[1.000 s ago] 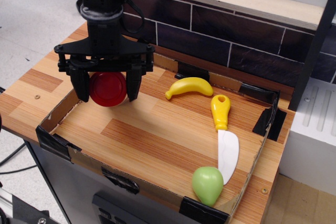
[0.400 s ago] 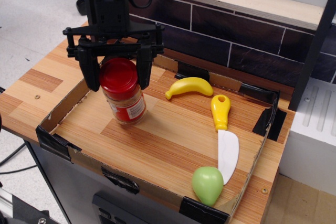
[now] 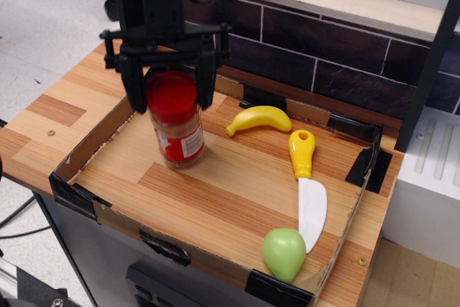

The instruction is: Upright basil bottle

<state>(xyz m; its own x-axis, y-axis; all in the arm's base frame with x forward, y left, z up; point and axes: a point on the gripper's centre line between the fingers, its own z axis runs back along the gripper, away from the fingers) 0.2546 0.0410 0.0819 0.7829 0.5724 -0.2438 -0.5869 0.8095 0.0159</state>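
One basil bottle (image 3: 177, 129) stands at the left of the tray, its single red cap on top. One gripper (image 3: 170, 84) is in view, with two dark fingers (image 3: 132, 90), one on each side of that cap. One yellow toy banana (image 3: 259, 119) lies toward the far middle. One toy knife (image 3: 307, 188) with a yellow handle and white blade lies at the right. One green toy pear (image 3: 284, 253) sits at the near right corner. There is one shallow cardboard tray (image 3: 90, 205) holding these four items, resting on one wooden table (image 3: 52, 109).
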